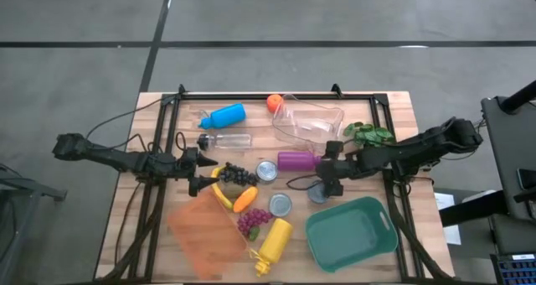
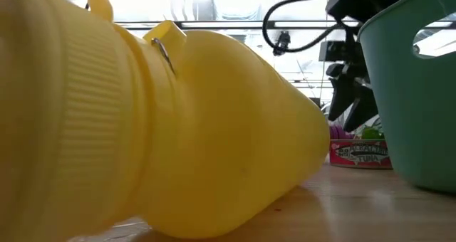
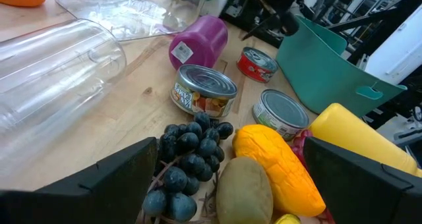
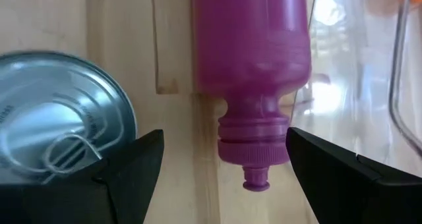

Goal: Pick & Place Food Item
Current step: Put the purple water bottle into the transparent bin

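— Grey floor lies around the wooden bench [image 1: 159, 121], yes? What is at the left side?

— Yes. The left tool [image 1: 201, 172] is low over the bench, and its fingers [image 3: 119, 178] are spread wide apart, holding nothing. Directly ahead of it lies the bunch of dark grapes [image 3: 188, 158], and just beside these are a brown kiwi [image 3: 245, 188] and an orange mango [image 3: 280, 165]. A banana [image 1: 221, 194] lies under the tool side of this pile. Behind the tool, toward the far edge, are a clear bottle [image 1: 226, 140] and a blue bottle [image 1: 224, 116].

— And more to the middle?

— Beyond the grapes stands a labelled tin can [image 3: 203, 90]. Nearer to the front edge from the left tool are an orange sheet [image 1: 203, 230], red grapes [image 1: 254, 221] and a big yellow bottle [image 1: 275, 241], with a second can [image 1: 280, 204] near them. At the far edge are an orange fruit [image 1: 274, 102] and a clear plastic container [image 1: 310, 121].

— Where is the right tool?

— The right tool [image 1: 328, 169] is also open, empty. Between its fingers [image 4: 132, 165] points the cap of the purple bottle [image 4: 254, 72], which lies on its side just ahead. A can with a pull ring [image 4: 56, 118] is beside one finger. Toward the front from this tool rests the teal basket [image 1: 381, 239]. Behind its arm are green leaves [image 1: 368, 134].
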### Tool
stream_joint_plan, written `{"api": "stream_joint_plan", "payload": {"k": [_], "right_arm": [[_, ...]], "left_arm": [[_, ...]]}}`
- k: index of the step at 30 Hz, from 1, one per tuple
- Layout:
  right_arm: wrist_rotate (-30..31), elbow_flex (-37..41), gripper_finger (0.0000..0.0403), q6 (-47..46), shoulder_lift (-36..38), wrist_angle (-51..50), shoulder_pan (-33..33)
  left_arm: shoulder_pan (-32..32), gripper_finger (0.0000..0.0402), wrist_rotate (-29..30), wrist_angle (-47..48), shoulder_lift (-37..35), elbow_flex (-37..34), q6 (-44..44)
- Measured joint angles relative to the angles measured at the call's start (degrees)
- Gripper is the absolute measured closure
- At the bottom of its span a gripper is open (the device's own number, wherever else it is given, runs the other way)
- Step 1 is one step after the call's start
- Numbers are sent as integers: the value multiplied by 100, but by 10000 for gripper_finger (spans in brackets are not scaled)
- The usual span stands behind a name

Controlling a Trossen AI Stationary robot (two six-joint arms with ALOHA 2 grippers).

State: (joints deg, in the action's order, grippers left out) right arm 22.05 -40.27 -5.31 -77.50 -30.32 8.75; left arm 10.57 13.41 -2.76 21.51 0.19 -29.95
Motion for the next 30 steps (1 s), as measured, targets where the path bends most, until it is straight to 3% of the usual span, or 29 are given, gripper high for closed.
{"api": "stream_joint_plan", "payload": {"k": [20, 30], "right_arm": [[44, 0, 85, 532, -539, 408, -514], [45, 0, 85, 61, -518, 587, -545]], "left_arm": [[1, 18, 0, 0, -2, -1, 0], [1, 18, 0, 0, -1, 0, 0]]}}
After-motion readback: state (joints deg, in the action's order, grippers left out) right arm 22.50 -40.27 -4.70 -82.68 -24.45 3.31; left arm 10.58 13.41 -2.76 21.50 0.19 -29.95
